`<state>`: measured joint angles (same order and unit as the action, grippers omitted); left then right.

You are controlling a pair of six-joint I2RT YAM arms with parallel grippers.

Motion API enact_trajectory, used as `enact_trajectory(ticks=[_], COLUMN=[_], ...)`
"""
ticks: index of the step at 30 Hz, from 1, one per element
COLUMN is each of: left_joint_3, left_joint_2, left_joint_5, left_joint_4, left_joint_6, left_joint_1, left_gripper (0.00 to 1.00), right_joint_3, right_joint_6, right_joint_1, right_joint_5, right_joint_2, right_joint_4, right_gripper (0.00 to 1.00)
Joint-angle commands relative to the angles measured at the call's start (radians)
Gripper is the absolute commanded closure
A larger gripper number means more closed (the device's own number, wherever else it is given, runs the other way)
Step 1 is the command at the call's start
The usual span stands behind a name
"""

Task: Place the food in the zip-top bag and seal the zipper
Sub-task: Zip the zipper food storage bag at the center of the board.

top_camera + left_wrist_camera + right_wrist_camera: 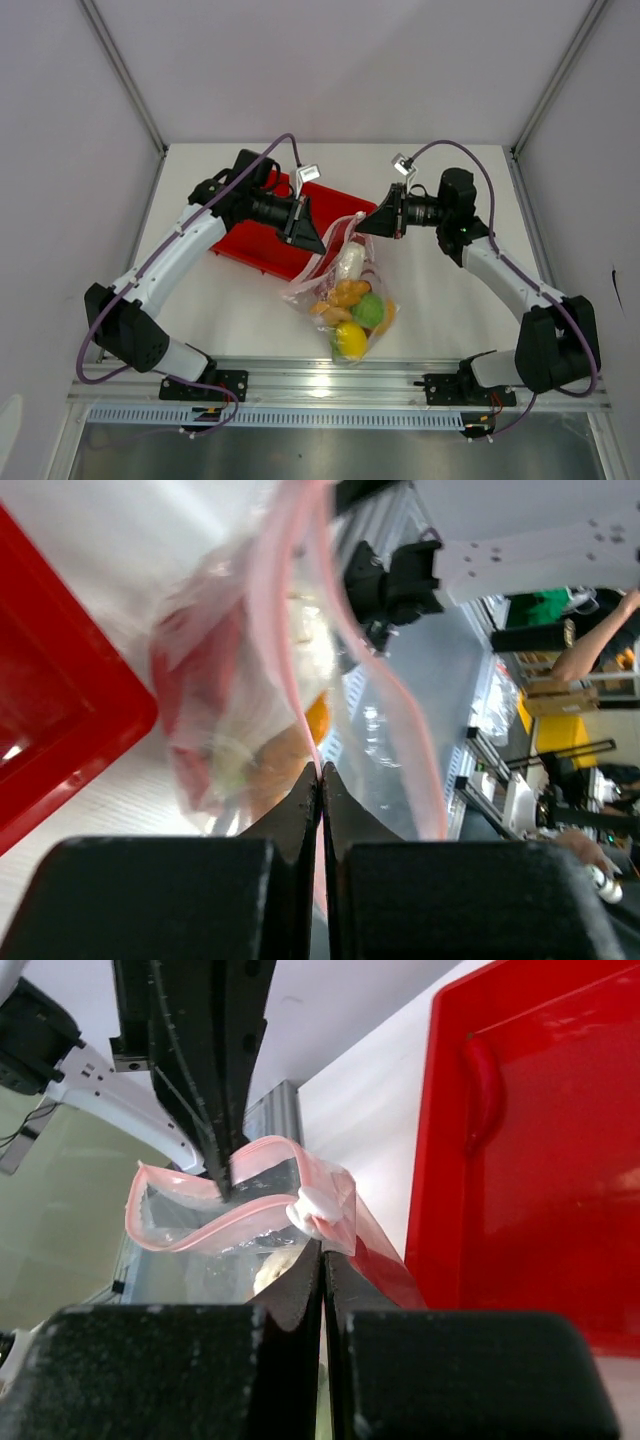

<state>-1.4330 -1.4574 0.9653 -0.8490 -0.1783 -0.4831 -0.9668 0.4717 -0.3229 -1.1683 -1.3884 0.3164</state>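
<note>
Jaws of the left gripper point(320, 772) and right gripper point(322, 1250) are pressed together on the zipper point(200, 1230), which gapes between them. Drawing it taut first should help it seal. The zip-top bag point(312, 295) holds food point(352, 312); beyond, what looks like a red chilli point(480, 1090) lies in the tray point(250, 245).

Clear crinkly plastic bag point(345, 300), glossy red tray point(255, 250)

Clear crinkly zip-top bag point(350, 300) sits mid-table, mouth hemmed in by left gripper point(318, 242) and right gripper point(364, 228) clamped on it. Shallow red plastic tray point(255, 248) blocks the far-left side just beside it. Bare white table point(450, 290) right of the bag and at near left leaves room to pass.
</note>
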Motion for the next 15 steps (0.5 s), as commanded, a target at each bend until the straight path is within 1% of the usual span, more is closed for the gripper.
enact_trajectory(ticks=[1, 2, 4, 5, 6, 8, 9, 11, 12, 15], left_joint_3=[-0.052, -0.063, -0.075, -0.078, -0.075, -0.078, -0.078, -0.081, -0.08, -0.075], left_joint_2=[-0.021, -0.023, -0.026, -0.027, -0.027, -0.024, -0.026, -0.023, -0.023, -0.006], left_joint_5=[-0.105, -0.134, -0.145, -0.145, -0.155, -0.161, -0.172, -0.198, -0.209, -0.253], left_joint_4=[-0.009, -0.005, 0.014, 0.022, 0.036, 0.063, 0.07, 0.073, 0.073, 0.077], left_joint_6=[-0.032, -0.047, -0.065, -0.073, -0.084, -0.105, -0.112, -0.125, -0.125, -0.13], left_joint_1=[0.006, 0.006, 0.006, 0.006, 0.006, 0.006, 0.006, 0.006, 0.006, 0.011], left_gripper=[0.99, 1.0, 0.99, 0.97, 0.91, 0.87, 0.79, 0.71, 0.63, 0.46], right_joint_3=[0.016, 0.014, 0.001, 0.0, 0.002, 0.008, 0.01, 0.002, -0.003, -0.015], right_joint_6=[0.005, 0.004, -0.016, -0.021, -0.024, -0.024, -0.021, -0.01, -0.007, 0.002], right_joint_1=[0.005, -0.001, -0.028, -0.041, -0.069, -0.093, -0.1, -0.107, -0.107, -0.107], right_joint_5=[0.123, 0.151, 0.199, 0.225, 0.27, 0.318, 0.356, 0.401, 0.416, 0.461], right_joint_2=[0.109, 0.135, 0.153, 0.176, 0.189, 0.21, 0.225, 0.241, 0.253, 0.278], right_joint_4=[-0.066, -0.092, -0.198, -0.226, -0.265, -0.295, -0.312, -0.354, -0.382, -0.419], right_gripper=[1.0, 1.0, 1.0, 1.0, 1.0, 1.0, 1.0, 1.0, 1.0, 1.0])
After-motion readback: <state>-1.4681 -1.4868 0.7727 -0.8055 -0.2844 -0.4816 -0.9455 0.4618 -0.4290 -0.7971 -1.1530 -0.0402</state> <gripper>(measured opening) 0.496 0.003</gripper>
